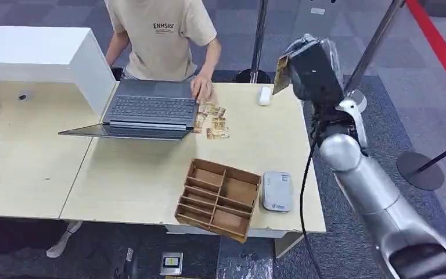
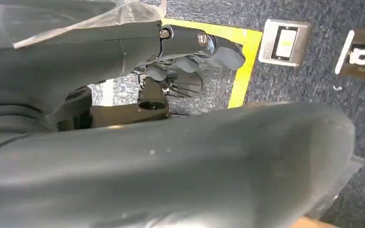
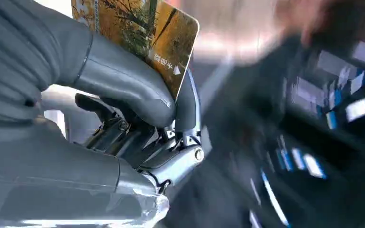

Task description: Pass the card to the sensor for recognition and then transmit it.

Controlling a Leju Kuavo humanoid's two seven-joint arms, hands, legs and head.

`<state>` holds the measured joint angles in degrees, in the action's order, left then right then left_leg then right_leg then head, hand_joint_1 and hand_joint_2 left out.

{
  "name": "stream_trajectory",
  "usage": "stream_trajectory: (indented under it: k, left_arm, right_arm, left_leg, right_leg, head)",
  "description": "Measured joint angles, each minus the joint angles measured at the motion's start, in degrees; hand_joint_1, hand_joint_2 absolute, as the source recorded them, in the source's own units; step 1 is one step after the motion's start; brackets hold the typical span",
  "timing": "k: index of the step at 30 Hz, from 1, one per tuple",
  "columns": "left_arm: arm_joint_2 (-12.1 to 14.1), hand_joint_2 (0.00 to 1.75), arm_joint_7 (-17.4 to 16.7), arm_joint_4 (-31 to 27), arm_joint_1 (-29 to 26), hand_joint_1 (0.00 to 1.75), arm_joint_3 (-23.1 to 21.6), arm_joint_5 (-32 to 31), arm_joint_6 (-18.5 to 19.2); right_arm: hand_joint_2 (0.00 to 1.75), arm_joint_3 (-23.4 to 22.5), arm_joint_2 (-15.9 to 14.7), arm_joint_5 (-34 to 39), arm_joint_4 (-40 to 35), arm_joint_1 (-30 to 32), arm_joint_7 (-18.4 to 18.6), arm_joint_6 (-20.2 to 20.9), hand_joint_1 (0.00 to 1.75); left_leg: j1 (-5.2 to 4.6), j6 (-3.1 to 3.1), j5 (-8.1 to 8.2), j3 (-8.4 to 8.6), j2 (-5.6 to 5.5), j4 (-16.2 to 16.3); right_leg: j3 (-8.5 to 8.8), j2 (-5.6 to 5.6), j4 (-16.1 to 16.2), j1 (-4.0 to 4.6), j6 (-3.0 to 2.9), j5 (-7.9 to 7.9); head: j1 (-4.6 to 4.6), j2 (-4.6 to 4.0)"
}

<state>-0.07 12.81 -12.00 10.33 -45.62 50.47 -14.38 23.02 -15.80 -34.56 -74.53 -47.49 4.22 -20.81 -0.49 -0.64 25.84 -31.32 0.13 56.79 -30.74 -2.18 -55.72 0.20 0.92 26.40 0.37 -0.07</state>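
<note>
Orange card (image 3: 145, 33) pinched in raised right hand (image 3: 123, 99).

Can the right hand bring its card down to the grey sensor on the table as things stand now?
Probably yes. The right hand holds the card raised over the table's far right, and nothing stands between it and the grey sensor beside the wooden tray.
</note>
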Motion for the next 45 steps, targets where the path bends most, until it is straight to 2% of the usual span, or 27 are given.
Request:
stream_trajectory:
  k: [4, 6, 12, 19, 34, 35, 36, 39, 43, 44, 45]
  left_arm:
    - [-0.3, 0.00, -0.7, 0.0, 1.1, 0.00, -0.3, -0.6, 0.3]
    - [-0.4, 0.00, -0.7, 0.0, 1.5, 0.00, -0.3, -0.8, 0.5]
    - [-0.4, 0.00, -1.0, 0.0, 1.6, 0.00, -0.5, -1.4, 0.9]
    - [-0.5, 0.00, -1.6, 0.0, 1.6, 0.00, -1.1, -2.6, 0.9]
    - [-0.7, 0.00, -2.0, 0.0, 1.6, 0.00, -1.5, -3.7, 0.8]
    - [-0.7, 0.00, -2.1, 0.0, 1.6, 0.00, -1.5, -3.7, 0.8]
    - [-0.7, 0.00, -2.1, 0.0, 1.6, 0.00, -1.6, -3.8, 0.8]
    - [-0.7, 0.00, -2.2, 0.0, 1.6, 0.00, -1.6, -3.9, 0.8]
    - [-0.7, 0.00, -2.2, 0.0, 1.6, 0.00, -1.6, -4.2, 0.8]
    - [-0.7, 0.00, -2.2, 0.0, 1.6, 0.00, -1.6, -4.2, 0.8]
    - [-0.7, 0.00, -2.2, 0.0, 1.6, 0.00, -1.6, -4.3, 0.7]
  right_arm:
    - [1.75, 6.2, 1.3, -22.9, 5.6, -6.0, 5.0, -0.3, 1.75]
    - [1.75, 9.0, 1.9, -31.2, 8.4, -8.0, 5.8, 0.6, 1.75]
    - [1.75, 14.3, 3.0, -41.8, 15.4, -10.8, 9.0, -1.3, 1.75]
    - [1.75, 15.6, 3.0, -44.0, 18.4, -10.5, 10.9, -4.5, 1.75]
    - [1.75, 14.0, 2.4, -42.7, 20.4, -7.7, 10.5, -5.6, 1.75]
    - [1.75, 13.9, 2.4, -42.4, 20.4, -7.6, 10.5, -5.8, 0.61]
    - [1.75, 13.8, 2.4, -42.2, 20.5, -7.4, 10.4, -6.1, 0.00]
    - [1.75, 13.3, 2.5, -41.3, 20.6, -7.0, 10.2, -6.8, 0.00]
    - [1.75, 12.0, 2.6, -36.5, 20.7, -6.0, 8.5, -8.0, 0.00]
    - [0.00, 11.6, 2.6, -35.4, 20.7, -5.6, 8.1, -8.2, 0.00]
    - [0.00, 11.3, 2.6, -34.5, 20.7, -5.3, 7.8, -8.5, 0.00]
  left_leg:
    - [0.01, 0.00, 0.00, 0.00, -0.06, 0.0]
    - [0.02, 0.00, 0.00, 0.00, -0.06, 0.0]
    - [0.02, 0.00, 0.00, 0.00, -0.06, 0.0]
    - [0.00, 0.00, 0.01, 0.02, -0.02, 0.0]
    - [0.01, 0.00, 0.01, 0.03, -0.02, 0.0]
    - [0.01, 0.00, 0.01, 0.03, -0.03, 0.0]
    - [0.01, 0.00, 0.01, 0.03, -0.02, 0.0]
    - [0.01, 0.00, 0.01, 0.03, -0.02, 0.0]
    - [0.01, 0.00, 0.01, 0.03, -0.03, 0.0]
    - [0.01, 0.00, 0.01, 0.03, -0.03, 0.0]
    - [0.00, 0.00, 0.01, 0.03, -0.03, 0.0]
  right_leg:
    - [0.00, 0.00, 0.0, 0.01, 0.00, 0.00]
    - [0.00, -0.01, 0.0, 0.01, 0.00, 0.01]
    - [-0.01, -0.01, 0.0, 0.02, 0.00, 0.02]
    - [-0.03, 0.01, 0.0, 0.00, 0.00, 0.01]
    - [-0.03, 0.02, 0.0, 0.01, -0.01, 0.01]
    - [-0.03, 0.02, 0.0, 0.01, -0.01, 0.01]
    - [-0.03, 0.02, 0.0, 0.01, -0.01, 0.01]
    - [-0.03, 0.02, 0.0, 0.01, -0.01, 0.01]
    - [-0.02, 0.01, 0.0, 0.01, -0.01, 0.01]
    - [-0.02, 0.02, 0.0, 0.01, -0.01, 0.01]
    - [-0.03, 0.01, 0.0, 0.01, -0.01, 0.01]
  head:
    - [-0.02, 0.00]
    - [0.00, 0.00]
    - [0.00, 0.00]
    - [0.00, 0.00]
    - [0.00, 0.00]
    - [0.00, 0.00]
    - [0.00, 0.00]
    - [0.02, 0.00]
    - [0.00, 0.00]
    - [0.00, 0.00]
    - [0.00, 0.00]
